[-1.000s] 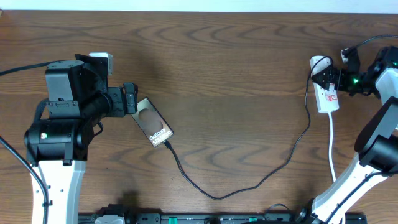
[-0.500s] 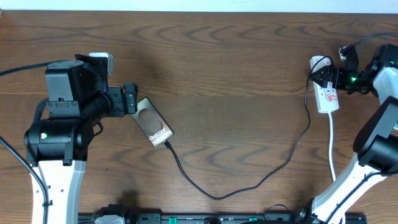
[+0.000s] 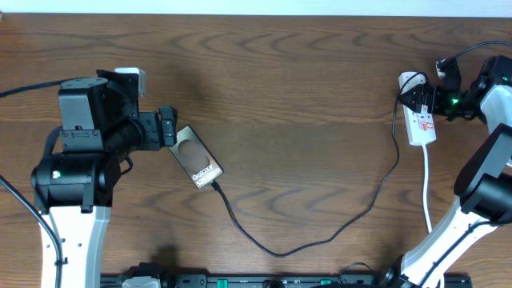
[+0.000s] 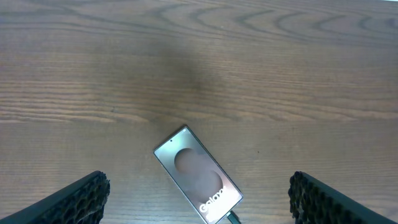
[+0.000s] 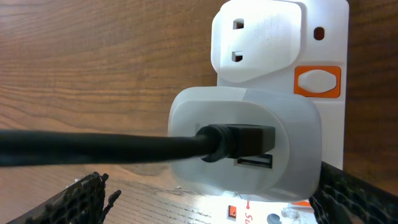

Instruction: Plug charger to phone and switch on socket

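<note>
1. Overhead view: I see the phone [image 3: 198,164] lying flat, screen down and diagonal, on the wooden table [image 3: 304,88], left of centre.
2. The left gripper [image 3: 167,127] sits just beside the phone's upper-left end. In the left wrist view its fingers [image 4: 71,200] stand wide apart and hold nothing; the phone lies on the table between and ahead of them.
3. The charger [image 3: 276,251] meets the phone's lower-right end, sags in a loop toward the near table edge, then rises to the socket [image 3: 422,122] at far right.
4. The right gripper [image 3: 422,100] hangs over the socket. In the right wrist view its fingers [image 5: 73,200] are spread wide, empty, either side of the white adapter [image 5: 242,146] seated in the socket, with the black cable entering it.
5. I cannot tell the position of the orange switch [image 5: 317,81] beside the adapter.
</note>
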### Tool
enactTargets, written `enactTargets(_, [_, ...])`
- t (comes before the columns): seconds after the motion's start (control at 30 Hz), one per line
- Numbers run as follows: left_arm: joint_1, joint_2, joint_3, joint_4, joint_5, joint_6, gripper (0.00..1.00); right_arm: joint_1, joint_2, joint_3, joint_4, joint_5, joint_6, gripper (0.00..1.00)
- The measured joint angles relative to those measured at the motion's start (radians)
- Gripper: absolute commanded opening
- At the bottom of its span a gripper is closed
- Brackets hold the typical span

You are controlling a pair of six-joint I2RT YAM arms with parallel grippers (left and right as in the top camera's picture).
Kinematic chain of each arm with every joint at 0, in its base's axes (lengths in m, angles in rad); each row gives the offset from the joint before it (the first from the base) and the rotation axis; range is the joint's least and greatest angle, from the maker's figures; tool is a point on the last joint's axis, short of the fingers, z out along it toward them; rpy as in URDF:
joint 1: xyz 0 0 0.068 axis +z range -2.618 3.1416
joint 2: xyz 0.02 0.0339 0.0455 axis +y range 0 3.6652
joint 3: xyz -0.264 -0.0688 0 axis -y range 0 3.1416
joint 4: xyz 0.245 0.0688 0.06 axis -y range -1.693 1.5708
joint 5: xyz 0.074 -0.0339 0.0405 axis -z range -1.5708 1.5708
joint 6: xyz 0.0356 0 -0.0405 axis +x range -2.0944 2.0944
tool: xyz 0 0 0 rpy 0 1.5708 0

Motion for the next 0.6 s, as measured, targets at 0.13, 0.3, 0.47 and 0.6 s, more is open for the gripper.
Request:
enactTargets(0.13, [0.000, 0.000, 0.000, 0.000, 0.000, 0.000, 0.93, 0.000, 0.000, 0.001, -0.003, 0.001, -0.002, 0.99])
enactTargets(0.3, [0.000, 0.000, 0.000, 0.000, 0.000, 0.000, 0.93, -0.008, 0.000, 0.005, -0.022, 0.029, -0.002, 0.99])
enactTargets(0.47, [0.000, 0.000, 0.000, 0.000, 0.000, 0.000, 0.93, -0.008, 0.000, 0.005, -0.026, 0.041, -0.002, 0.99])
enactTargets(0.6, [0.000, 0.000, 0.000, 0.000, 0.000, 0.000, 0.93, -0.008, 0.000, 0.005, -0.026, 0.042, -0.002, 0.99])
